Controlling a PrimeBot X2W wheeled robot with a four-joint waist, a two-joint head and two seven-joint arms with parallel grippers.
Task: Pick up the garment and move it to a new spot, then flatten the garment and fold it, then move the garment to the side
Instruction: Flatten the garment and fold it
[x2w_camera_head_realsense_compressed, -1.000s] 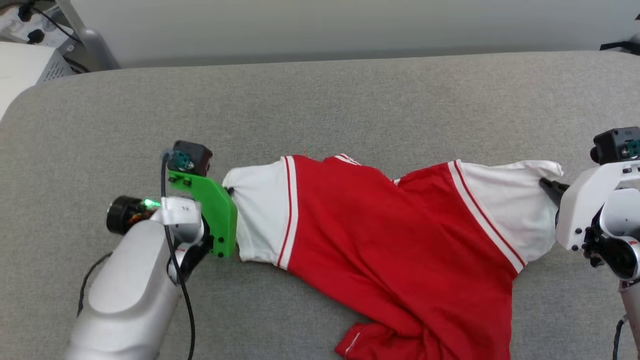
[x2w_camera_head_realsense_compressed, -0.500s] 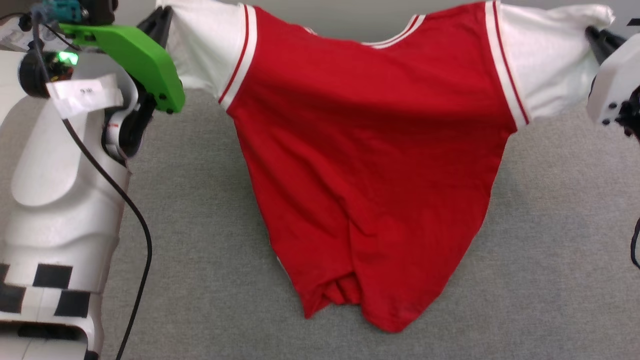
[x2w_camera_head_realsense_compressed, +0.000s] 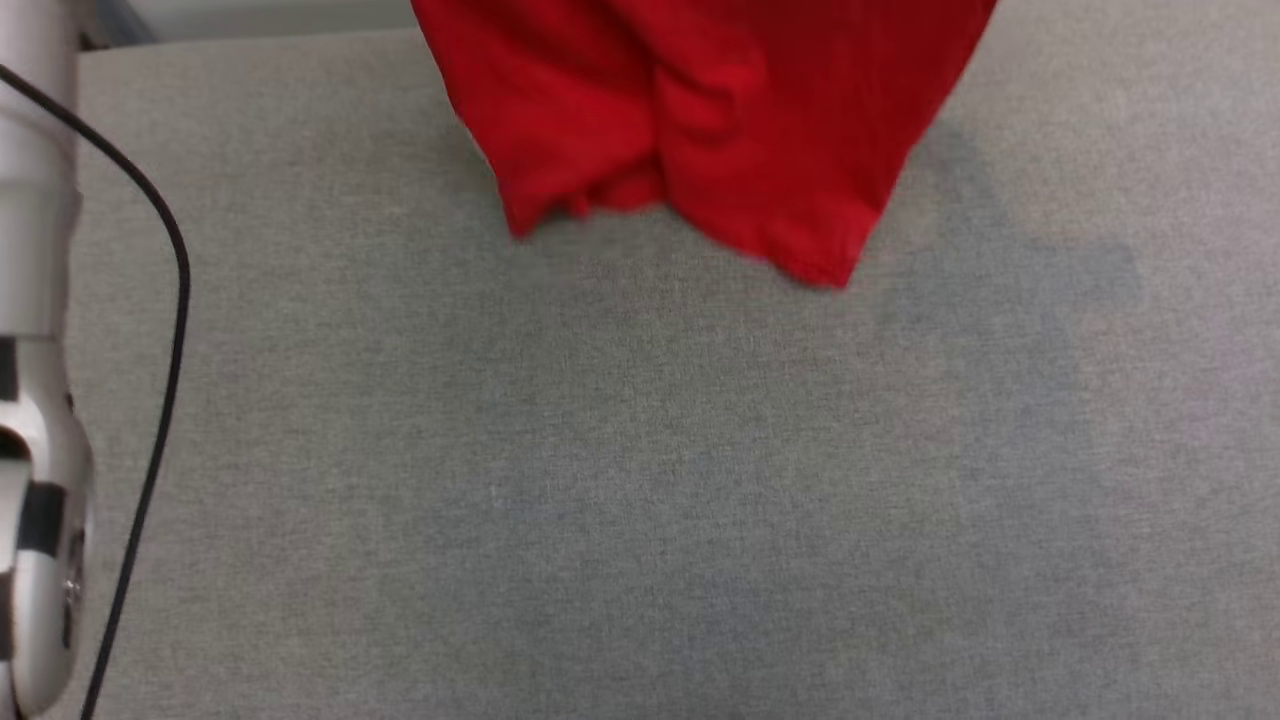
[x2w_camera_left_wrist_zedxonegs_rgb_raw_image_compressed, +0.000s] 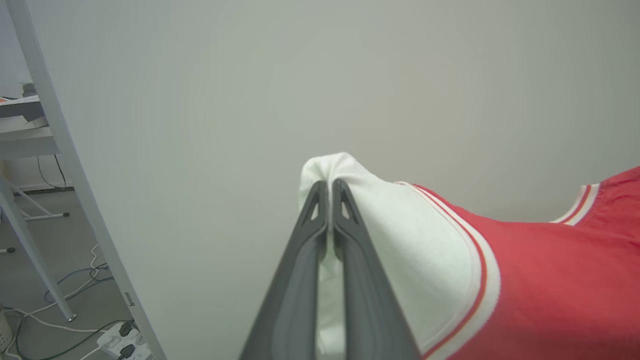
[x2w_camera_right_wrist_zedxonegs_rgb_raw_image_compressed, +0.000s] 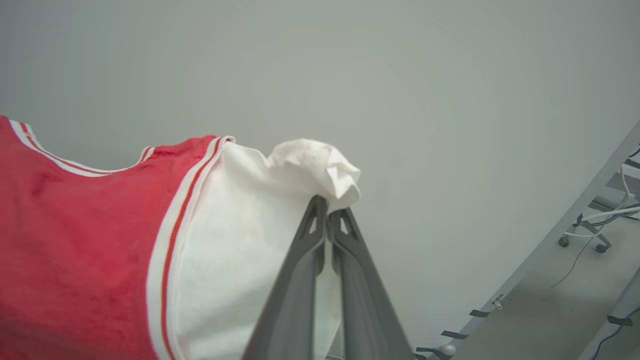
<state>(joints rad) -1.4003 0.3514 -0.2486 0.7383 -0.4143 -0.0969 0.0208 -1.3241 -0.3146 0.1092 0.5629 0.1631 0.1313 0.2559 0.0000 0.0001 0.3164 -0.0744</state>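
The garment (x2w_camera_head_realsense_compressed: 700, 110) is a red T-shirt with white sleeves, and it hangs in the air above the grey table (x2w_camera_head_realsense_compressed: 640, 480). In the head view its red lower hem dangles just over the far part of the table. My left gripper (x2w_camera_left_wrist_zedxonegs_rgb_raw_image_compressed: 330, 186) is shut on the tip of one white sleeve (x2w_camera_left_wrist_zedxonegs_rgb_raw_image_compressed: 400, 240). The other white sleeve (x2w_camera_right_wrist_zedxonegs_rgb_raw_image_compressed: 250, 235) is pinched at its bunched end by my right gripper (x2w_camera_right_wrist_zedxonegs_rgb_raw_image_compressed: 327, 201), also shut. Both sleeves are held up against a pale wall, with the red body (x2w_camera_right_wrist_zedxonegs_rgb_raw_image_compressed: 75, 240) stretched between them.
A pale forearm (x2w_camera_head_realsense_compressed: 35, 400) with a black cable (x2w_camera_head_realsense_compressed: 165, 330) stands at the head view's left edge. The left wrist view has a white table leg (x2w_camera_left_wrist_zedxonegs_rgb_raw_image_compressed: 75, 170) and floor cables (x2w_camera_left_wrist_zedxonegs_rgb_raw_image_compressed: 75, 300); a slanted frame (x2w_camera_right_wrist_zedxonegs_rgb_raw_image_compressed: 550, 240) lies at the right wrist view's lower right.
Both grippers have lifted the garment off the table by its sleeves, up past the top of the head view. The hem now hangs free where the shirt lay crumpled.
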